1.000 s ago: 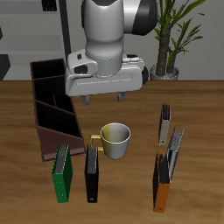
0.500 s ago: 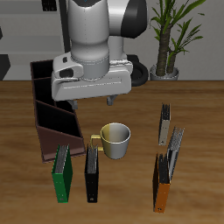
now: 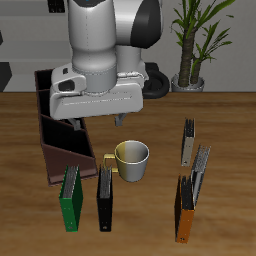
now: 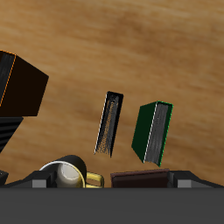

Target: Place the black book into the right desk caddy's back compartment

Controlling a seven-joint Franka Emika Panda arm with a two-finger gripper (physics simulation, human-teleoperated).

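The black book (image 3: 105, 197) stands upright on its edge near the table's front edge, between a green book (image 3: 70, 198) and the mug (image 3: 131, 160). The wrist view also shows the black book (image 4: 109, 122) beside the green book (image 4: 151, 133). My gripper (image 3: 98, 122) hangs open and empty well above the table, farther back than the black book and over the near part of the right desk caddy (image 3: 47, 118). The hand covers part of the caddy's sections. The back compartment (image 3: 46, 85) shows only partly beside the hand.
An orange book (image 3: 184, 210) and two more upright books (image 3: 187, 142) stand on the far side of the mug from the caddy. A potted plant (image 3: 188, 60) stands at the table's back. The mug (image 4: 68, 172) has a yellow handle.
The arm has swung sideways from above the mug toward the caddy. The fingers stay apart. The books and mug have not moved.
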